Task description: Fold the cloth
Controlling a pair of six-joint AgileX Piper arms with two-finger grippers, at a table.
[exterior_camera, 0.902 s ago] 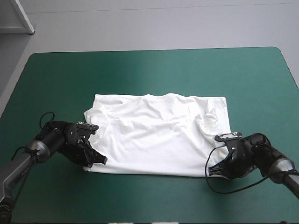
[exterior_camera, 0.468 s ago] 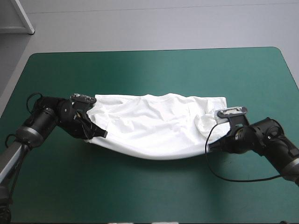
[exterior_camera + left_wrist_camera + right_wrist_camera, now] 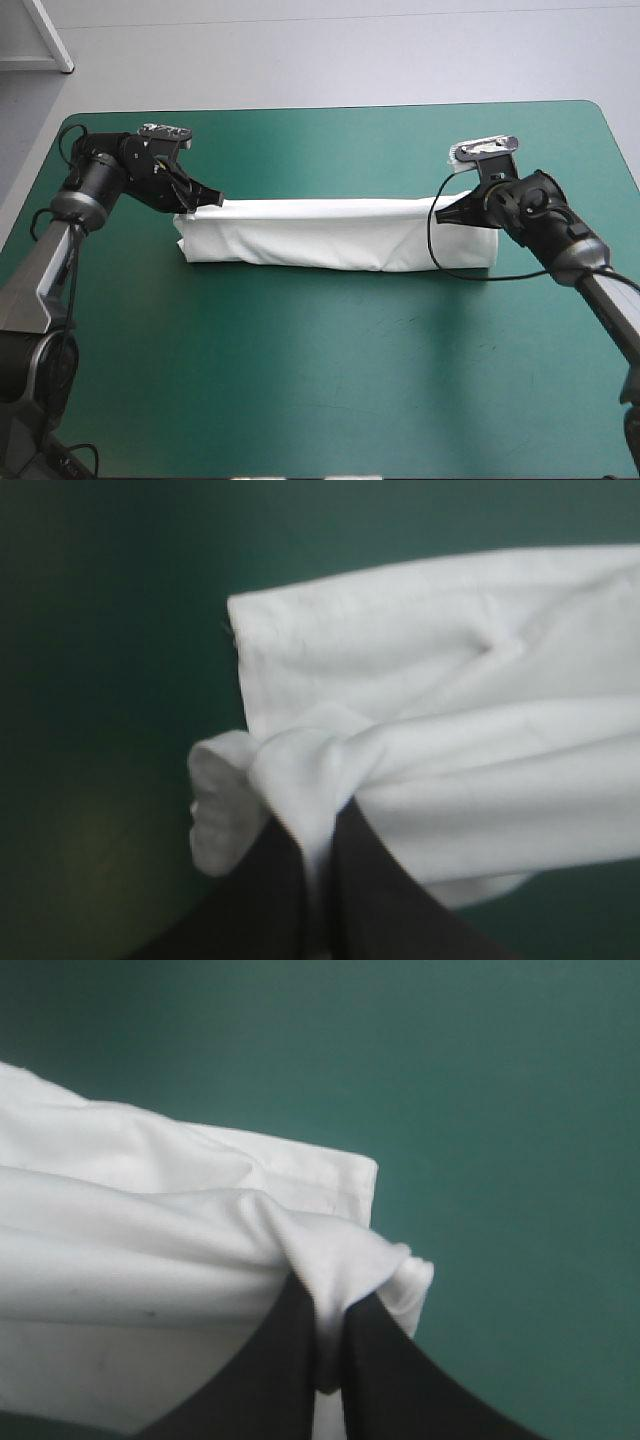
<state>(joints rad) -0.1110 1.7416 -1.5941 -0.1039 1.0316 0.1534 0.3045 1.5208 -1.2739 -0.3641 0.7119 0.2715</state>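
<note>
We clamp the left hand [image 3: 205, 197] and right hand [image 3: 452, 213] on opposite ends of the T-shirt [image 3: 335, 233], a partly folded band mid-counter [image 3: 330, 380]. Releasing unevenly could drag the top layer askew.

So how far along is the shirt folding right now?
Under way: the T-shirt is being folded into one long band across the teal-green table. In hand: left claw and right claw are each shut on one end. Left: finish this fold, release, then probably fold the band shorter.
</note>
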